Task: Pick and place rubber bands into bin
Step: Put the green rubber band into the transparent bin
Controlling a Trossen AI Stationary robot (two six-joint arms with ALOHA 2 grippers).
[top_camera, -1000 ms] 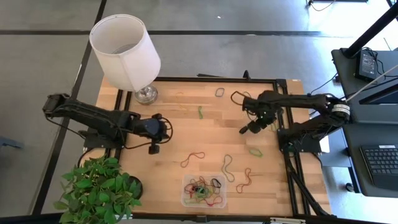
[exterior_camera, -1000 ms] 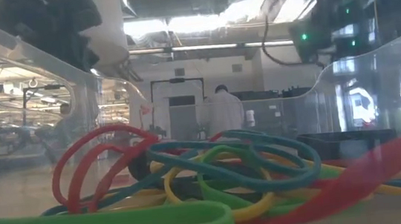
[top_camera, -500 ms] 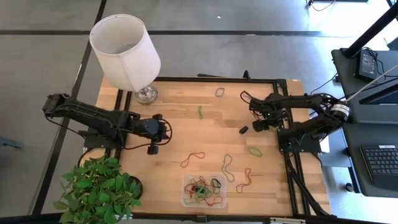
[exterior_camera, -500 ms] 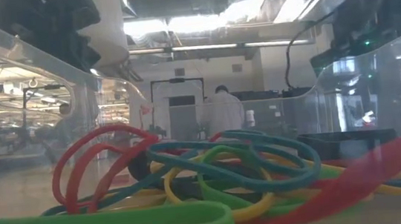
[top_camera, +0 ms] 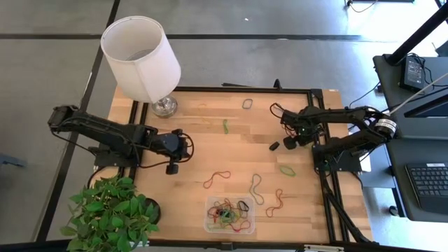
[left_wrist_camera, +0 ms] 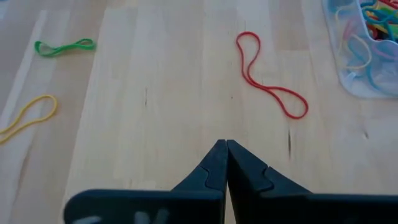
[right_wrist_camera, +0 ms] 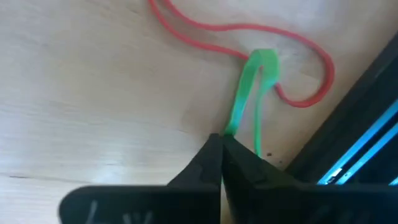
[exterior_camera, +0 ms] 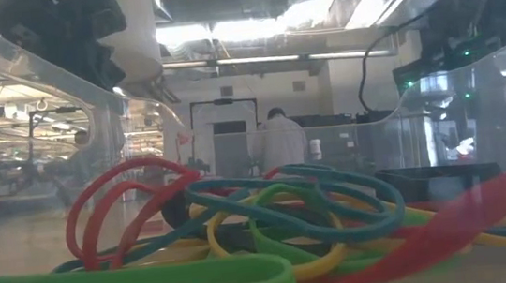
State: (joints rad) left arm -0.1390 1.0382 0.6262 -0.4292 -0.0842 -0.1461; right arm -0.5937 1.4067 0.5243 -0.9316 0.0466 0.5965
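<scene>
Rubber bands (top_camera: 225, 212) heaped in bin (top_camera: 209, 224), left pincer (top_camera: 173, 168) together, right pincer (top_camera: 274, 146) together on a green band

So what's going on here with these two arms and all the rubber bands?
The robot is collecting rubber bands into the clear bin, which holds a tangle of them. Several more lie loose on the wooden table. The right tool is shut on a green band. The left tool waits, shut, over the table's left part.

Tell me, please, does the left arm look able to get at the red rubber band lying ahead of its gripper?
Probably yes. The red rubber band lies flat on bare wood ahead of the left gripper, with nothing between them; its fingers are shut and would have to open first.
</scene>
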